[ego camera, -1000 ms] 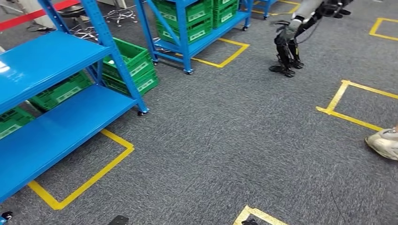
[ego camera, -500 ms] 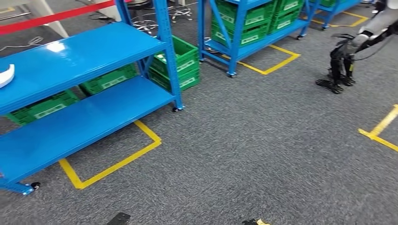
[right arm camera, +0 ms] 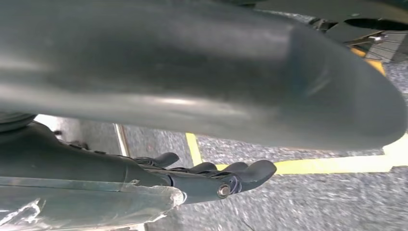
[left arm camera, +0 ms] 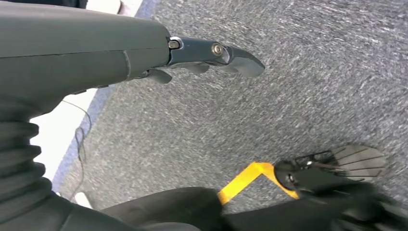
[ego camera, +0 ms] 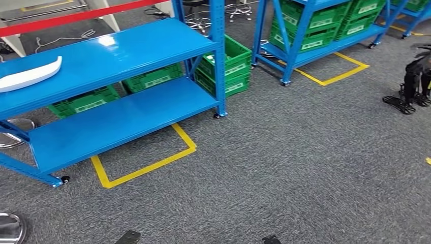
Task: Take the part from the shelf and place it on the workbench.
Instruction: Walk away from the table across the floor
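White part (ego camera: 29, 74) on blue shelf (ego camera: 122, 48) (far end cropped), both hands empty

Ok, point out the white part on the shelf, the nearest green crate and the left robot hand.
white part (ego camera: 29, 74), head view, its middle.
green crate (ego camera: 227, 66), head view, front wall.
left robot hand (left arm camera: 211, 57), left wrist view, dark fingers.

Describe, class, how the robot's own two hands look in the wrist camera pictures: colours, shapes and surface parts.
The left hand has a smooth dark grey casing, a ribbed bellows-like cover near the wrist, and glossy dark fingers with round silver pivot screws. The right hand matches it: dark rounded fingers, a silver screw at the joint, and a grey cover behind it. Neither picture shows any marking.
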`<act>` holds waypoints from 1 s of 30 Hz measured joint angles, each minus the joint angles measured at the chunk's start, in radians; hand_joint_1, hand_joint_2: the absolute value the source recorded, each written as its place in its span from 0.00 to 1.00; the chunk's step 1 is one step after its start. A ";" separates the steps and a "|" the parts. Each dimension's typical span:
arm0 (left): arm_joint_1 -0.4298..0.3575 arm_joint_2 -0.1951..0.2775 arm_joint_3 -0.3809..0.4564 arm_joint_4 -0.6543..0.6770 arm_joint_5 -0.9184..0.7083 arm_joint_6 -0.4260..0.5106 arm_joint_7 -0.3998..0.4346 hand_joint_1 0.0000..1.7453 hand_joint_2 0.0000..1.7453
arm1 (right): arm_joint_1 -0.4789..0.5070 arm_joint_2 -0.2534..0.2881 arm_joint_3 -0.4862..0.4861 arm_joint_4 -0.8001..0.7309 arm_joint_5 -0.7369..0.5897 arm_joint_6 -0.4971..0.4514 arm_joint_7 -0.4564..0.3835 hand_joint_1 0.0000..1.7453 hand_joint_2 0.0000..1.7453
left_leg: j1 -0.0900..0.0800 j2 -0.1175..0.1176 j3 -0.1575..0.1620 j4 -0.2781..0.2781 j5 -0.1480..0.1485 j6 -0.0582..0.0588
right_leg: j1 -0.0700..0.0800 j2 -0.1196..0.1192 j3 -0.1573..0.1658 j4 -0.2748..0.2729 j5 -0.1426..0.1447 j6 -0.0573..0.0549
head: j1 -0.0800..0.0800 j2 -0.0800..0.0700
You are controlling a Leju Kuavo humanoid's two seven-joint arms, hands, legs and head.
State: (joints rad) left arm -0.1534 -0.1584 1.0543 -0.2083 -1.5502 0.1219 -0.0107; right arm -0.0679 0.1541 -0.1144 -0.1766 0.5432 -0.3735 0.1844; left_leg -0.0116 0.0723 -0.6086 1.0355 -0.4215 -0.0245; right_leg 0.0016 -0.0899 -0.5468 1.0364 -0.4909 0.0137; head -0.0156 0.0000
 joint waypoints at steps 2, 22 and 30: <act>-0.003 0.000 0.000 0.000 0.000 0.000 0.000 0.00 1.00 | 0.000 0.000 0.000 0.000 0.000 0.000 -0.001 0.00 0.00 | -0.005 0.005 0.013 -0.034 -0.003 0.008 | 0.007 -0.025 0.004 -0.001 -0.005 0.009 | 0.001 0.000; 0.006 0.004 0.000 0.000 0.002 -0.004 0.001 0.00 1.00 | 0.000 0.001 0.000 0.000 0.002 0.000 0.003 0.00 0.00 | 0.012 -0.119 -0.052 0.059 -0.043 -0.022 | -0.015 0.118 -0.018 0.002 0.022 -0.006 | 0.005 0.000; 0.006 0.007 0.001 0.000 0.004 -0.004 0.000 0.00 1.00 | -0.001 0.000 0.000 0.000 -0.003 -0.003 0.008 0.00 0.00 | 0.010 -0.074 -0.005 0.020 -0.010 -0.011 | -0.004 0.061 -0.020 0.005 0.017 -0.005 | 0.000 0.000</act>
State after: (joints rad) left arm -0.1473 -0.1518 1.0552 -0.2083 -1.5457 0.1174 -0.0111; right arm -0.0687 0.1541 -0.1148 -0.1762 0.5401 -0.3765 0.1928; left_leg -0.0015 -0.0022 -0.6133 1.0550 -0.4314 -0.0353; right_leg -0.0027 -0.0287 -0.5666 1.0410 -0.4740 0.0084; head -0.0159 0.0000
